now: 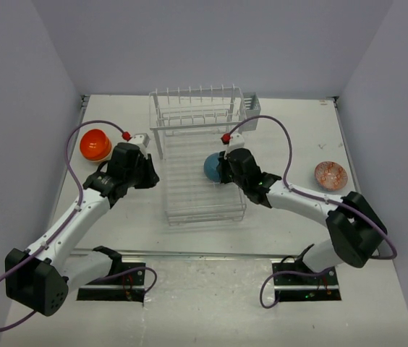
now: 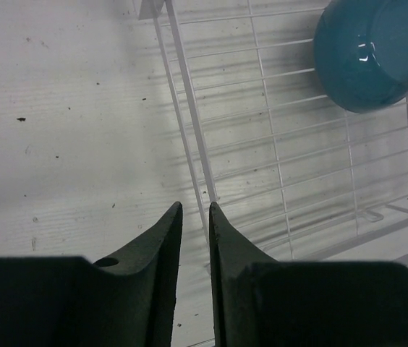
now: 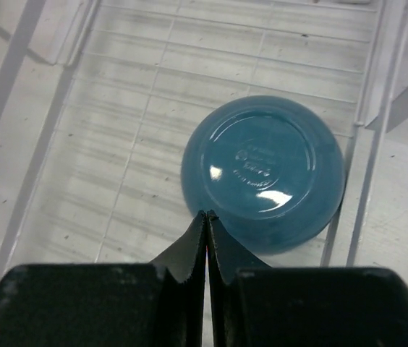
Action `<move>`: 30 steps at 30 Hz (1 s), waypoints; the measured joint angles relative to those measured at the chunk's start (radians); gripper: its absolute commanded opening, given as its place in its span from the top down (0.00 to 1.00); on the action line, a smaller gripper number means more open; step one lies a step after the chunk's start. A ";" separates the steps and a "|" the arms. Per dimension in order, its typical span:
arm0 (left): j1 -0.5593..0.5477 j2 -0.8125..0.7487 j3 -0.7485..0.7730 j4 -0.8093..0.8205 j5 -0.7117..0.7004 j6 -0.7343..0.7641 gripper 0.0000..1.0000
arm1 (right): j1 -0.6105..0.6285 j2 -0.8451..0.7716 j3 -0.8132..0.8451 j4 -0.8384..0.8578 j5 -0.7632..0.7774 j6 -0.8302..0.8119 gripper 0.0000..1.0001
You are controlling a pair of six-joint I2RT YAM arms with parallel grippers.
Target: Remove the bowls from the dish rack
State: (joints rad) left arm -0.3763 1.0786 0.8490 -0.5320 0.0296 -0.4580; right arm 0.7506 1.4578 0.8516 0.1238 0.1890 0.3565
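Note:
A teal blue bowl [image 1: 210, 166] lies upside down on the flat tray of the white wire dish rack [image 1: 197, 199], near its right edge. My right gripper [image 1: 223, 170] is shut and empty. In the right wrist view its tips [image 3: 207, 215] sit at the near rim of the teal bowl [image 3: 262, 181]. My left gripper [image 1: 153, 176] hovers over the rack's left edge. Its jaws [image 2: 194, 206] stand a narrow gap apart and hold nothing. The teal bowl [image 2: 372, 50] shows far off in the left wrist view. An orange bowl [image 1: 95, 144] sits on the table to the left. A patterned bowl [image 1: 330, 175] sits to the right. A cream bowl is partly in view.
The rack's upright tines [image 1: 193, 101] and the grey cutlery caddy [image 1: 252, 104] stand at the back. White walls close in the table on the left, back and right. Purple cables loop above both arms.

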 measured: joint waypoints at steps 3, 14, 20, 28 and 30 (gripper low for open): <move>0.000 -0.003 -0.004 0.004 0.000 -0.004 0.79 | 0.000 0.057 0.000 0.039 0.073 -0.015 1.00; 0.000 -0.011 -0.011 0.008 -0.001 -0.006 0.65 | 0.000 0.186 0.068 0.124 0.169 -0.043 1.00; 0.000 0.021 -0.011 0.011 -0.010 -0.011 0.53 | 0.026 0.186 0.068 0.120 0.170 -0.028 1.00; 0.000 0.037 -0.011 0.012 -0.057 -0.014 0.42 | 0.123 0.186 0.082 0.089 0.168 0.018 1.00; 0.000 0.037 -0.011 0.012 -0.063 -0.014 0.41 | 0.147 0.186 0.090 0.071 0.166 0.029 1.00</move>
State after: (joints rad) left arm -0.3763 1.1156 0.8375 -0.5198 -0.0334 -0.4717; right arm 0.8978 1.6440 0.9417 0.1951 0.3553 0.3859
